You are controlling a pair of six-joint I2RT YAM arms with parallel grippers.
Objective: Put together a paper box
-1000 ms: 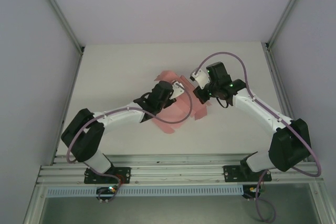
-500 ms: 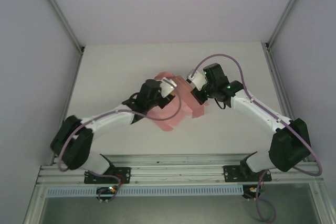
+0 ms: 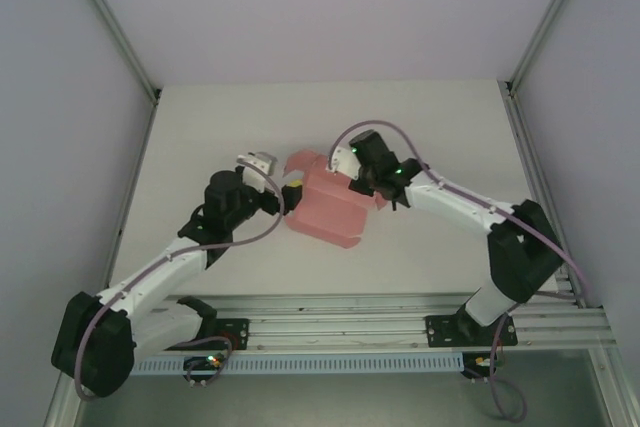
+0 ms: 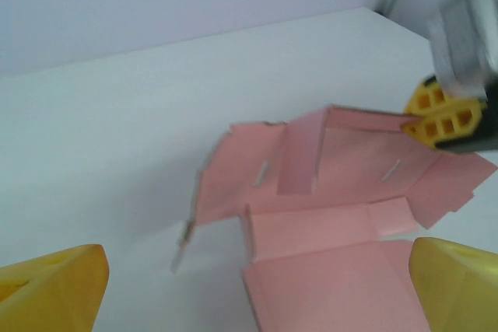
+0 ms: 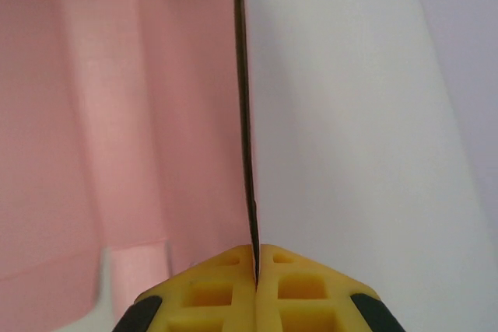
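The left gripper stood wide open: in its wrist view the two yellow fingers sat at the bottom corners with the near part of the paper box between them, and they gripped nothing; I could not tell whether a fingertip brushed the card. The right gripper was pressed together on the edge of one pink panel, so that in its own camera the card ran up from the yellow pads as a thin dark line. From the left wrist I saw the same gripper pinching the far right corner of an upright wall of the box. The box lay near the middle of the white table, between the two grippers. It was only partly folded: some panels lay flat, one narrow flap stood up, and two small slots showed in the upright wall held by the right gripper. The table was plain and matte, with pale walls on three sides, grey metal posts in the corners and an aluminium rail along the near edge where the arms were bolted. The left wrist picture was soft, and the near end of the box was cut off at its lower border. From above, the right wrist covered the place of the grip.
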